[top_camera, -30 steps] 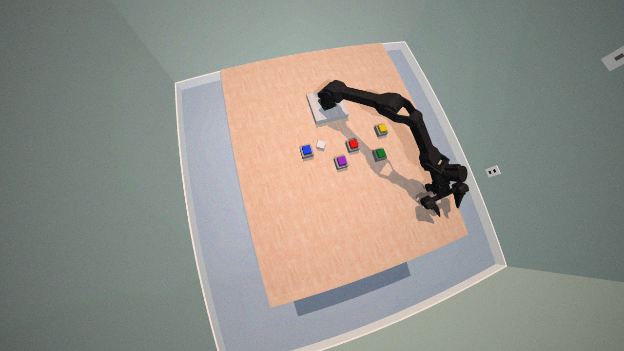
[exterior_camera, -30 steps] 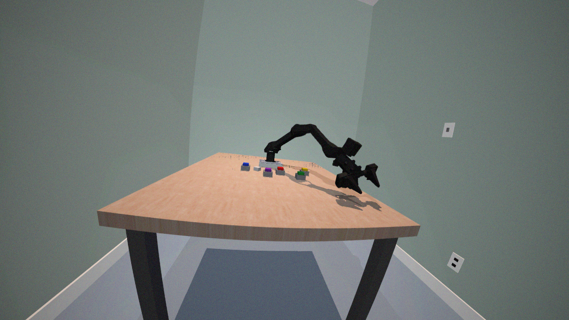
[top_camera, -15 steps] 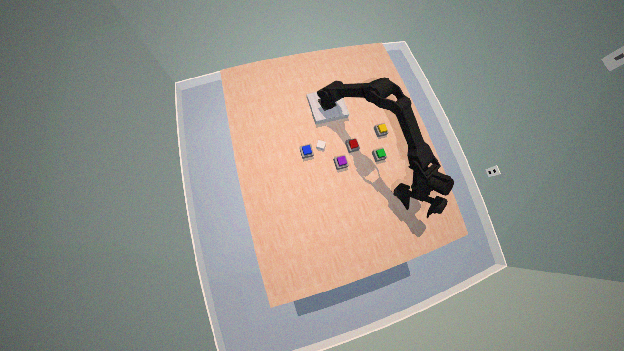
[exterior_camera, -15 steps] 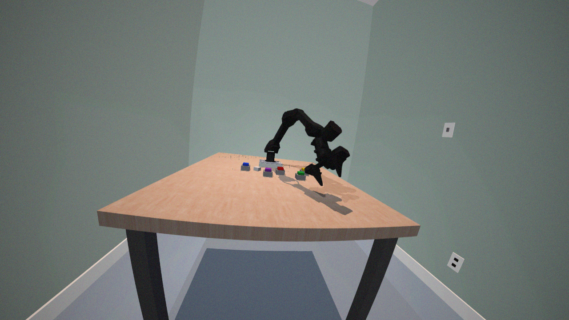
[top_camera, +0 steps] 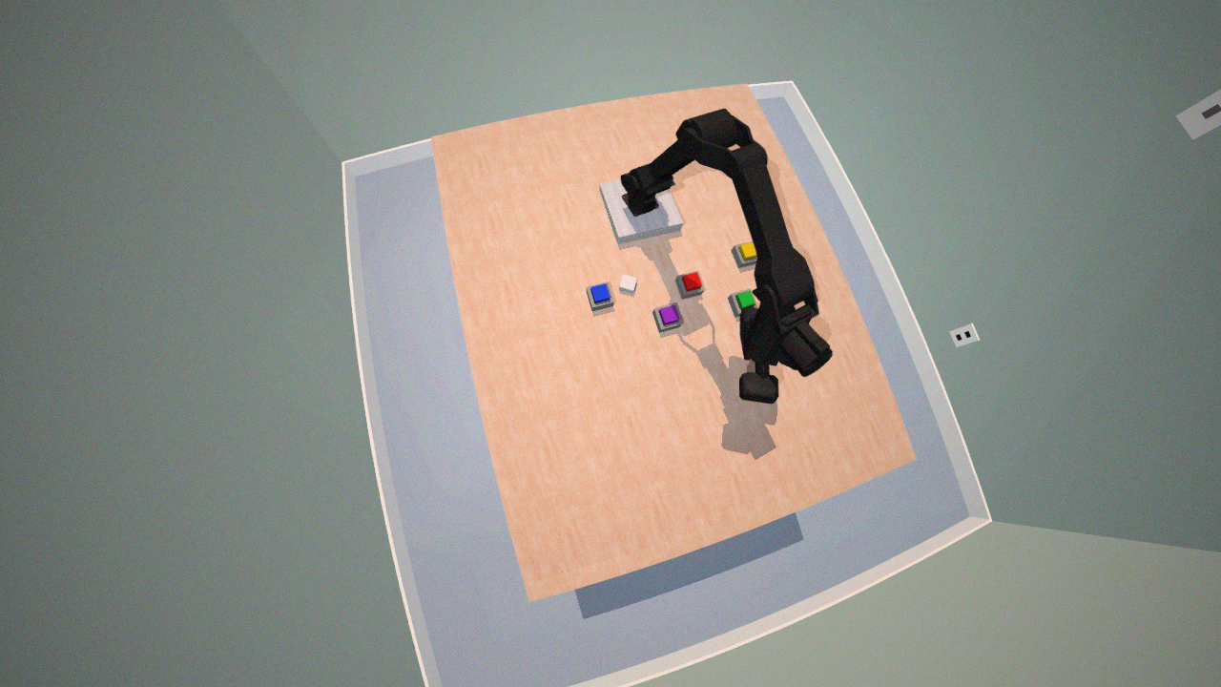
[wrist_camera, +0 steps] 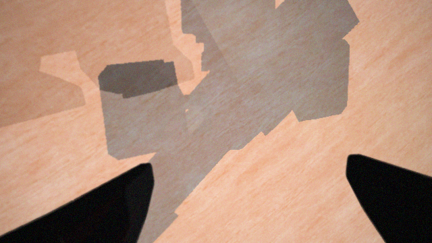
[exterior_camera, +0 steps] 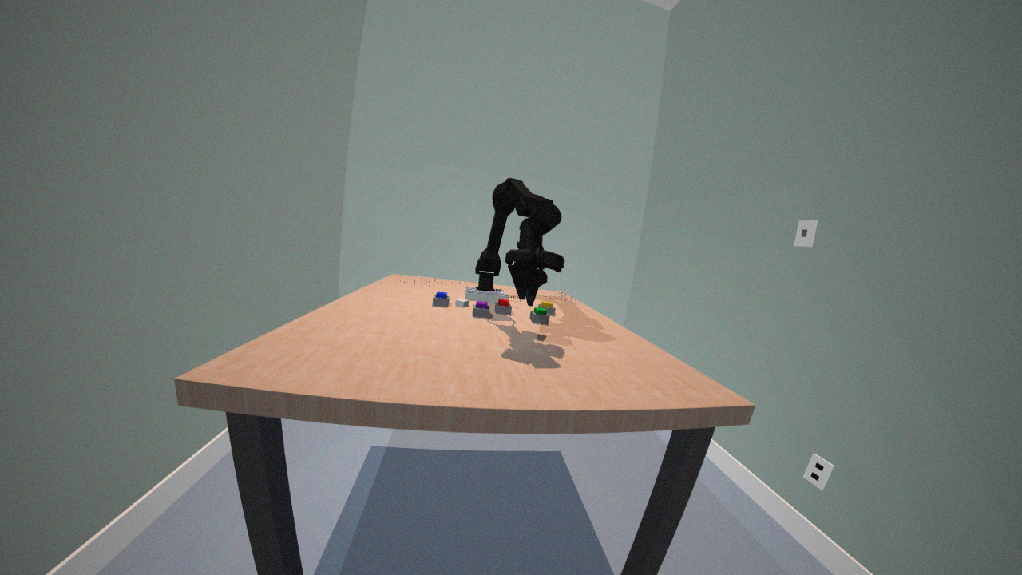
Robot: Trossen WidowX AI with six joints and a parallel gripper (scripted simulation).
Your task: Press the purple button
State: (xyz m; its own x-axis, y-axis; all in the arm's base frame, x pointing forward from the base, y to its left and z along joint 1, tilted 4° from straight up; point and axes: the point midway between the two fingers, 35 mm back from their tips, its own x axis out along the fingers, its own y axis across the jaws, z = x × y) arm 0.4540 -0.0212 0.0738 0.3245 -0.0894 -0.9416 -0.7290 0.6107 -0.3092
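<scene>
The purple button [top_camera: 668, 315] [exterior_camera: 481, 305] stands on a grey base near the middle of the group, with its cap raised. My gripper [exterior_camera: 525, 301] [wrist_camera: 247, 168] is open and empty, its two black fingers wide apart in the wrist view. It points down above the table, to the right of the purple button in the exterior view, and touches no button that I can see. In the top view the arm hides most of the fingers. The wrist view shows only wood and shadows under the fingers, no button.
The red button [top_camera: 692, 281] [exterior_camera: 504, 303], green button [top_camera: 745, 299] [exterior_camera: 540, 311], yellow button [top_camera: 748, 250] [exterior_camera: 547, 305] and blue button [top_camera: 600, 293] [exterior_camera: 441, 295] stand around it. A small white block [top_camera: 628, 284] [exterior_camera: 462, 303] lies beside the blue button. The arm passes close over the green and yellow buttons in the top view.
</scene>
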